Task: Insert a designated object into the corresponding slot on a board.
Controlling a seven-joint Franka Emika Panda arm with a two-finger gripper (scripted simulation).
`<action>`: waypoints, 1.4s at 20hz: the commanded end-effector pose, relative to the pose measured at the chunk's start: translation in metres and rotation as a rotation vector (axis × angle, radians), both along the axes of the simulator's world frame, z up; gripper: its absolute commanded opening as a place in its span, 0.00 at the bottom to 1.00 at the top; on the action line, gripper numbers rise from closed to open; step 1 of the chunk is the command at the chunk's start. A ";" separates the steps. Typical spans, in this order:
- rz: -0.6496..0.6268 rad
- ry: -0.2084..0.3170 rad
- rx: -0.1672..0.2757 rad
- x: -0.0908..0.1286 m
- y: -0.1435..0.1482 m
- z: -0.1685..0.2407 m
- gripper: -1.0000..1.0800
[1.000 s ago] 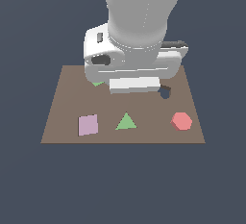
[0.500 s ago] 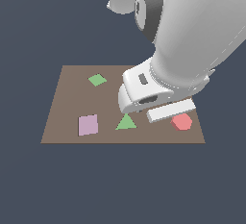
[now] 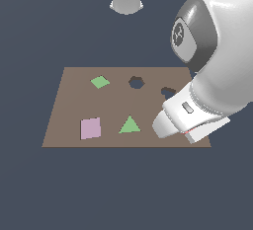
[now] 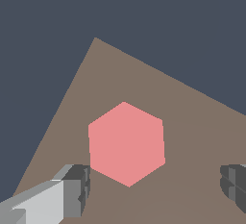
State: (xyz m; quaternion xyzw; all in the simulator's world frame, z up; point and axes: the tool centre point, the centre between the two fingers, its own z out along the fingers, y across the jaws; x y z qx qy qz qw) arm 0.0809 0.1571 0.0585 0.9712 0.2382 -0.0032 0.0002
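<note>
Wrist view: tool (image 4: 153,189) with fingers spread apart, hovering over the red hexagon block (image 4: 127,143), not touching it.
Block: lies flat near a corner of the board (image 3: 69,105).
Slot: hexagon hole (image 3: 136,82) empty, well apart.
Progress: nothing grasped yet; picking and inserting remain.
Change: arm has swung from mid-board to the block's corner.

In the exterior view the arm's white wrist housing (image 3: 190,115) covers the salmon-red hexagonal block almost completely, and it also hides the gripper's fingers but not the near right corner of the board (image 3: 69,120). The heart-shaped hole (image 3: 167,92) is partly covered by that housing too. In the wrist view both fingers (image 4: 77,189) are cut off by the picture's edge, and only one corner of the board shows.
</note>
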 end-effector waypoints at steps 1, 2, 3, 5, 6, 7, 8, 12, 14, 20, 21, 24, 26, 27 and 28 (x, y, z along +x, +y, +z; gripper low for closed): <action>0.030 -0.003 0.001 0.004 0.011 -0.004 0.96; 0.039 -0.004 0.001 0.004 0.014 -0.005 0.96; 0.047 -0.005 0.002 0.005 0.017 -0.007 0.96; 0.059 -0.006 0.002 0.006 0.021 -0.008 0.96; 0.063 -0.006 0.002 0.006 0.023 -0.009 0.96; 0.065 -0.006 0.002 0.007 0.024 -0.009 0.96; 0.067 -0.006 0.002 0.007 0.024 -0.009 0.96; 0.063 -0.006 0.002 0.006 0.023 -0.008 0.96; 0.065 -0.006 0.002 0.006 0.024 -0.009 0.96; 0.064 -0.006 0.002 0.006 0.023 -0.025 0.96; 0.064 -0.006 0.002 0.006 0.023 -0.027 0.96; 0.064 -0.006 0.002 0.006 0.023 -0.029 0.00; 0.064 -0.006 0.002 0.006 0.023 -0.029 0.00; 0.064 -0.006 0.002 0.006 0.023 -0.029 0.00; 0.064 -0.006 0.002 0.006 0.023 -0.029 0.00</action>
